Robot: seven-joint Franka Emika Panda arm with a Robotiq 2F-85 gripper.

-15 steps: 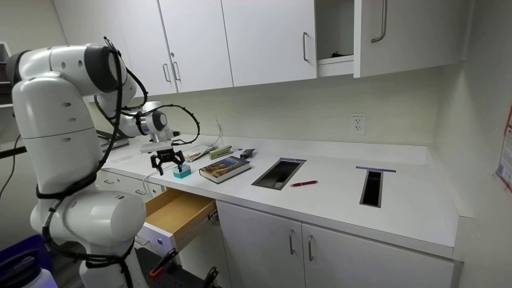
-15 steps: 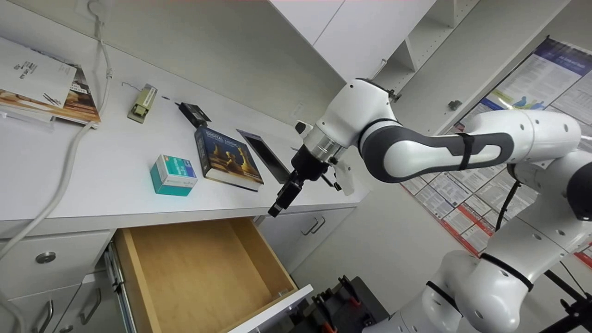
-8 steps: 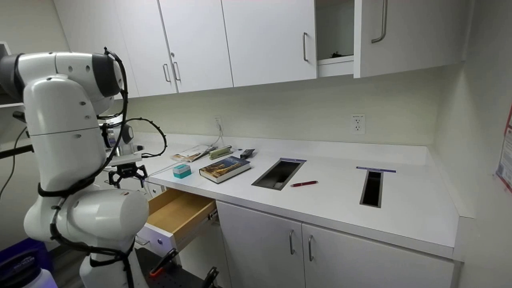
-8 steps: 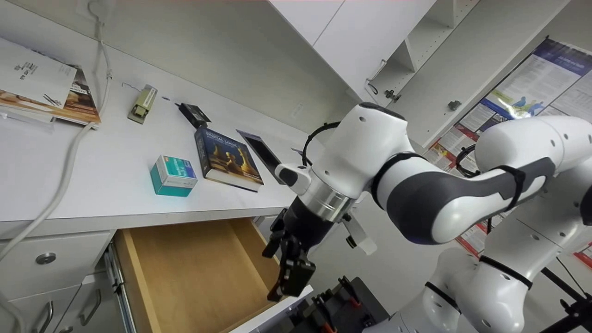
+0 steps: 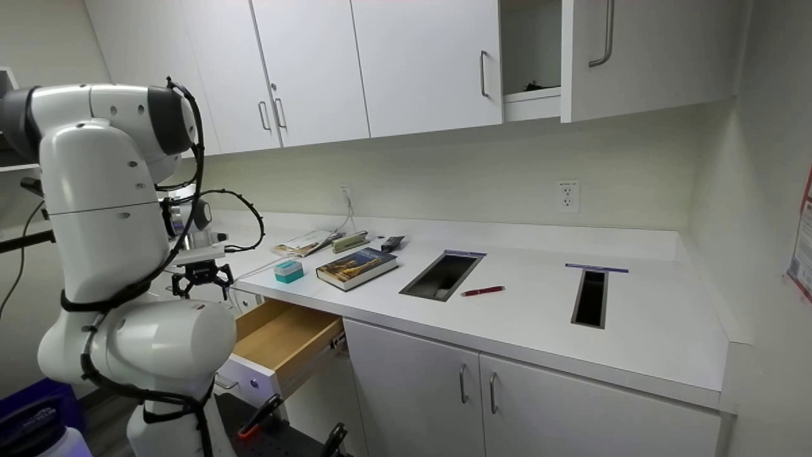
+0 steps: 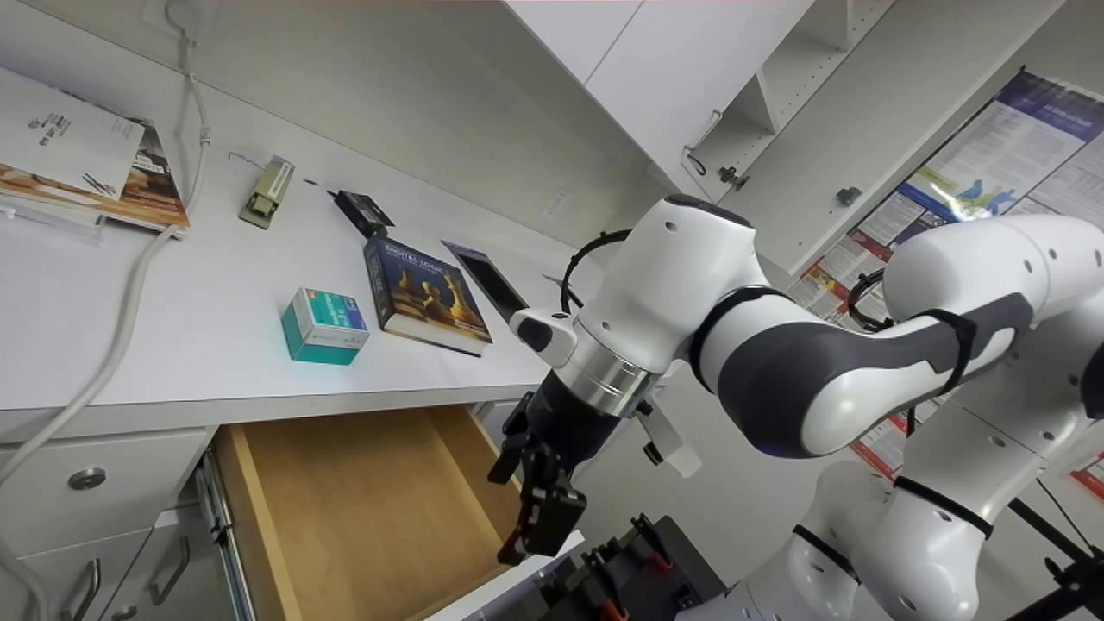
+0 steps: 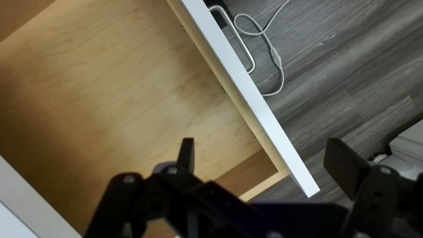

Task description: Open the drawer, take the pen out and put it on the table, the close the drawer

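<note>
The drawer (image 6: 362, 509) is pulled out below the end effector (image 7: 261, 145), whose jaws stand wide apart, gripping nothing; in the wrist view the front panel (image 7: 249, 92) slants across the gap between them, so shutting it probably calls for a shift outside, where the handle (image 7: 239, 38) is, before pushing inward. Nothing shows in the visible part of the drawer, and the red pen (image 5: 483, 291) lies on the worktop (image 5: 526, 330), just beside the larger cut-out (image 5: 444, 277).

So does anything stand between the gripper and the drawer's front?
Nothing visible: in the wrist view, the drawer's front panel appears to end between the fingers of the open gripper. Their height relative to it is unclear.
</note>
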